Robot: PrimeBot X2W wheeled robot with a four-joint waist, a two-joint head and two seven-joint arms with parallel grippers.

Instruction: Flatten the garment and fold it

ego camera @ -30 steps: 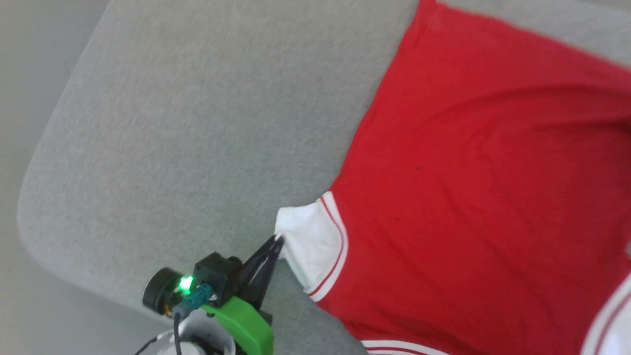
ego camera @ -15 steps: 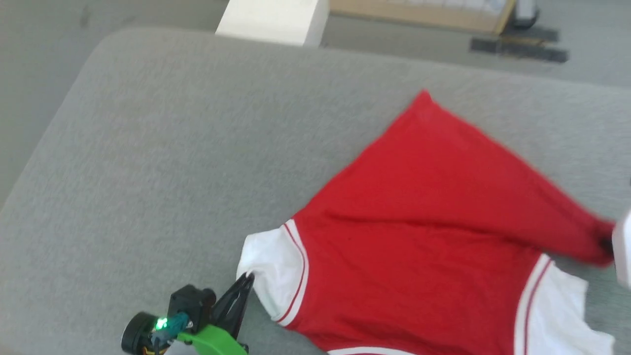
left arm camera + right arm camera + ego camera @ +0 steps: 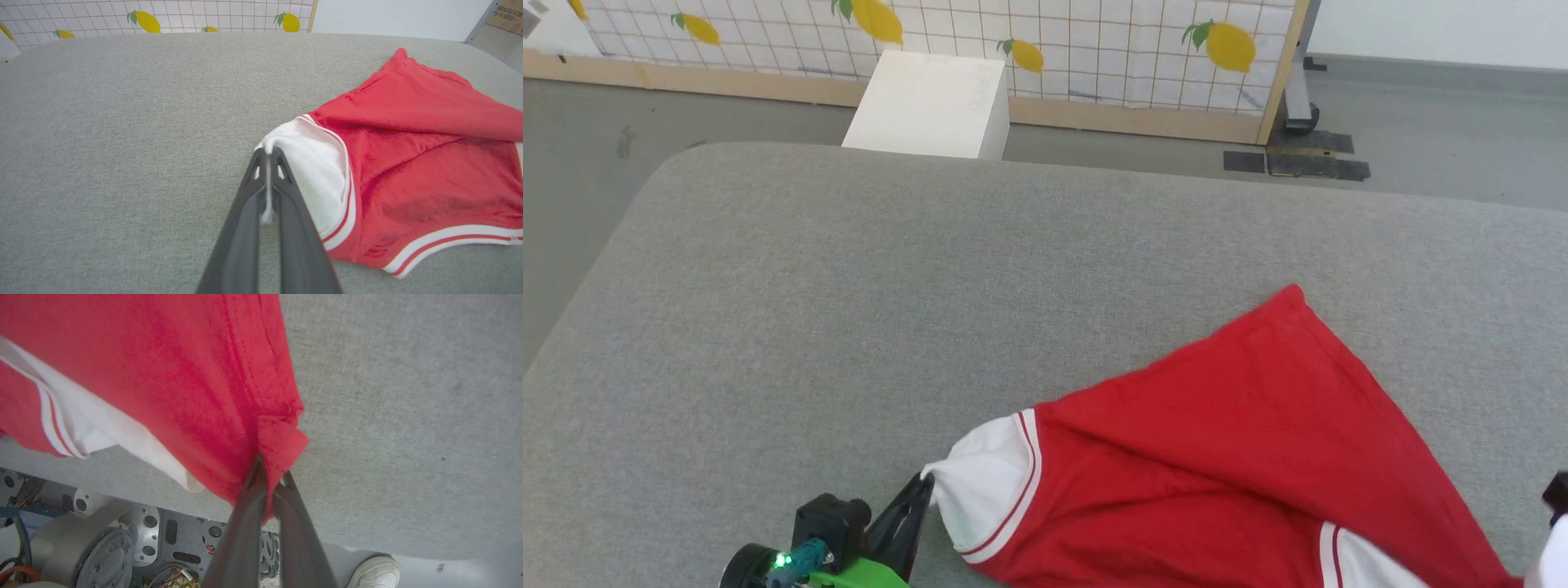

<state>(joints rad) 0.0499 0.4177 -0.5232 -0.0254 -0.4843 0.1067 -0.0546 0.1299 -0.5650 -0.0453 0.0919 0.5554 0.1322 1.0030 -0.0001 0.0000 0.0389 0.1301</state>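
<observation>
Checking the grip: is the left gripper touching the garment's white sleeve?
Touching. The left wrist view shows the left gripper shut on the garment, white sleeve cloth pinched between its fingers.

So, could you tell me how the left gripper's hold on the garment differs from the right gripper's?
The left gripper pinches the white sleeve edge of the garment; the right gripper pinches a red hem corner. The left gripper's cloth is a thin sliver, the right gripper's a thicker stitched bunch. Both are shut on the garment over the grey surface.
</observation>
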